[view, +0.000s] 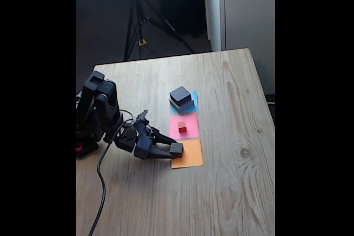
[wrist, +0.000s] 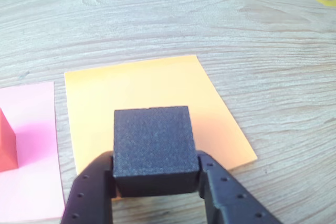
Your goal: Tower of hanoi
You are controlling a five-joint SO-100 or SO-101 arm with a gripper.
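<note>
Small dark grey block (wrist: pixel 152 148) clamped between the fingers (wrist: pixel 214 192).
It sits at the orange paper square's (view: pixel 191 158) 9 o'clock edge; the red cube (view: pixel 182 127) rests on the pink square (view: pixel 188 120).

We count four blocks: one wide flat grey block (view: pixel 181 104) with one medium black block (view: pixel 180 95) on top, one small dark grey block (wrist: pixel 153 148) and one tiny red cube (view: pixel 182 127). We count three paper squares: one blue (view: pixel 193 106), one pink (view: pixel 189 128) and one orange (view: pixel 189 157). We see one arm with one pincer (view: pixel 173 148), one worktop (view: pixel 232 192) and one tripod (view: pixel 142 20).
</note>
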